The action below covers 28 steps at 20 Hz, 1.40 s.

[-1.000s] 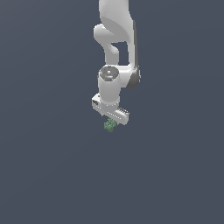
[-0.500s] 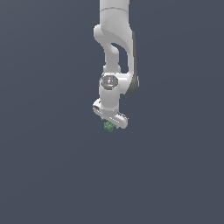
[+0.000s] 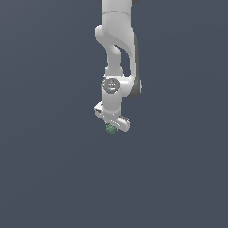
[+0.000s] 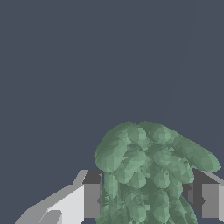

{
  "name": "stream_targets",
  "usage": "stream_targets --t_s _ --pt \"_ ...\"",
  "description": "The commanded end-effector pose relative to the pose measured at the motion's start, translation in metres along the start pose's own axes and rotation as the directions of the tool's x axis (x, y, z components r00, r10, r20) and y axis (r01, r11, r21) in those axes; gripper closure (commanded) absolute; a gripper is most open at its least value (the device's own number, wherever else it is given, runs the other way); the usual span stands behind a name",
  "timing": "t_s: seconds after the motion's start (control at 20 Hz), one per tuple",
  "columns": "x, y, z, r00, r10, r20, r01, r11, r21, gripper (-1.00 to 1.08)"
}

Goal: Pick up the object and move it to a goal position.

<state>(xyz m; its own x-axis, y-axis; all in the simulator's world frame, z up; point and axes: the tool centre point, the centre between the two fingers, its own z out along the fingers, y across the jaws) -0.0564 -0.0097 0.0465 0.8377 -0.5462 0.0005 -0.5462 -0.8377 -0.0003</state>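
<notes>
The object (image 3: 110,129), a lumpy green clump mottled light and dark, sits clamped between the 2 fingers (image 4: 89,200) of the gripper (image 3: 111,128). From the exterior view only a small green bit shows below the gripper's white bar; the rest is hidden behind it. In the wrist view the clump fills the gap between the dark pads, and its lower part is cut off at the frame edge. Above the gripper the white arm (image 3: 116,44) rises out of the frame. All around the gripper lies plain dark grey ground (image 3: 44,169), open on every side.
</notes>
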Motion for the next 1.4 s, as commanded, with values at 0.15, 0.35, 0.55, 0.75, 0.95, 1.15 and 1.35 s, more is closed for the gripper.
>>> stream_targets --t_s 0.15,0.35,0.55,0.75,0.95,1.15,1.35 --pt "0.0 0.0 0.001 1.0 0.0 0.001 0.0 1.0 -0.001 1.08" --pt "0.0 -0.001 -0.002 1.0 0.0 0.0 0.0 1.0 0.0 1.08" --pt "-0.003 -0.003 -0.013 1.0 0.0 0.0 0.0 1.0 0.0 1.08" --pt "-0.009 -0.009 -0.032 1.0 0.0 0.0 0.0 1.0 0.0 1.08" --pt "-0.016 -0.016 -0.061 1.0 0.001 0.0 -0.001 1.0 0.0 1.08" --pt "-0.025 -0.026 -0.099 1.0 0.001 0.0 -0.001 1.0 -0.001 1.08" --pt "-0.035 -0.037 -0.14 1.0 0.001 -0.001 -0.001 1.0 -0.001 1.08"
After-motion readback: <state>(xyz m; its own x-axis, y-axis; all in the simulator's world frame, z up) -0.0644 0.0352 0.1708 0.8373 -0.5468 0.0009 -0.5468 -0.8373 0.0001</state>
